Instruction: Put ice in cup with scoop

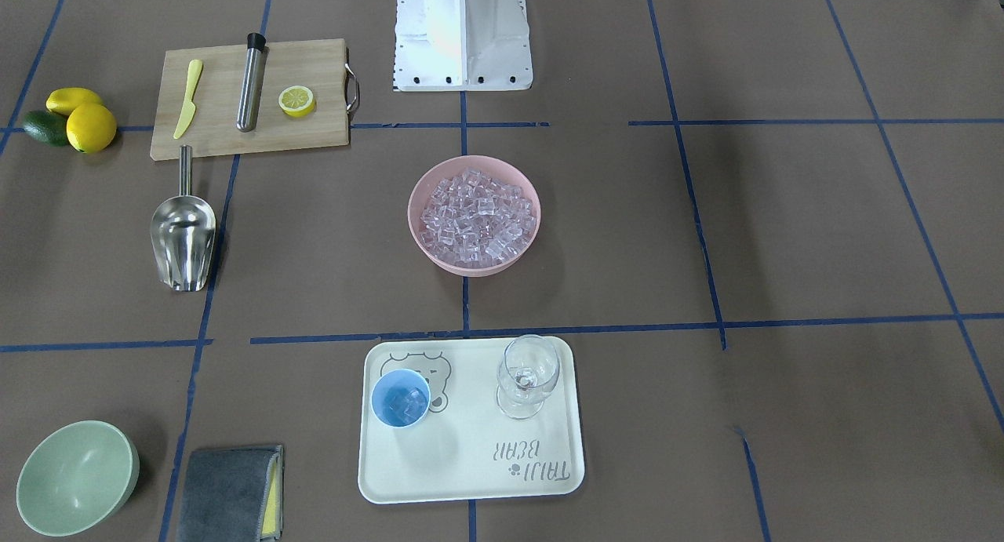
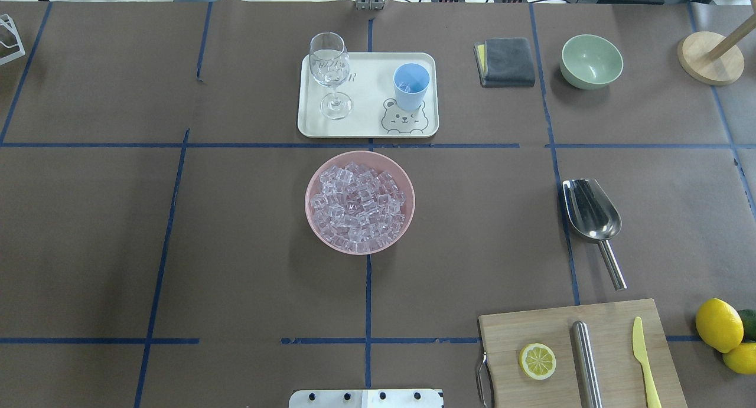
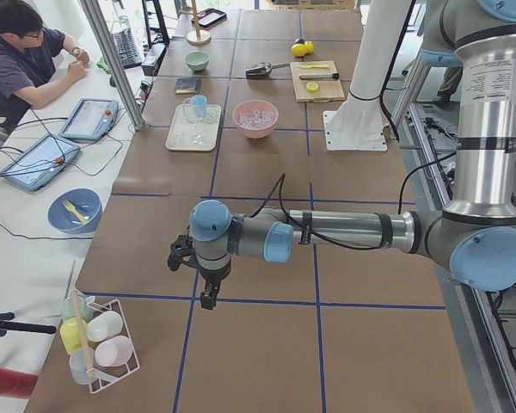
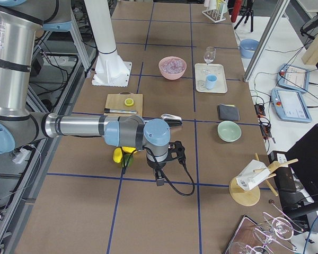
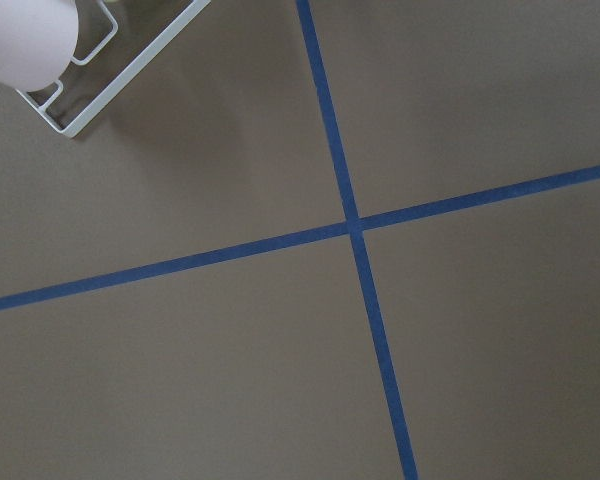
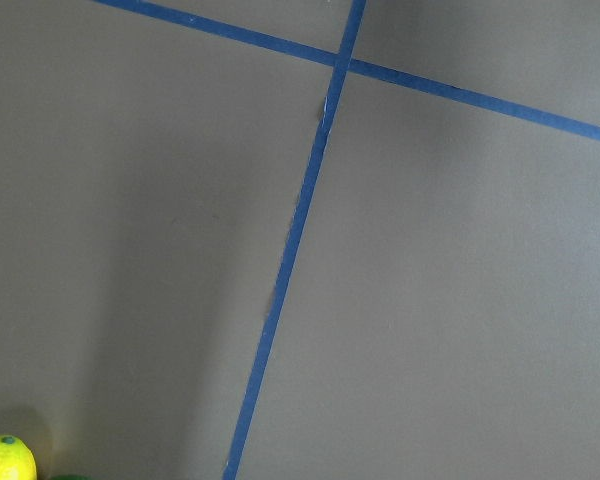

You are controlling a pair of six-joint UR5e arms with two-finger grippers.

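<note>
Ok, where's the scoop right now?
In the overhead view the scoop lies on the robot's right, just beyond the cutting board, right of the pink bowl.

The tray (image 1: 471, 448) is carrying the only readable print: grey lettering (image 1: 539, 462) in two lines, lying upside down in the front view and seeming to read "TAIJI BEAR". Nothing else is reading clearly.

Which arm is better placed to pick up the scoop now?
Right. The scoop lies on the right half of the table, handle toward the robot. The right gripper hangs at that end; the left gripper hangs at the opposite end.
</note>
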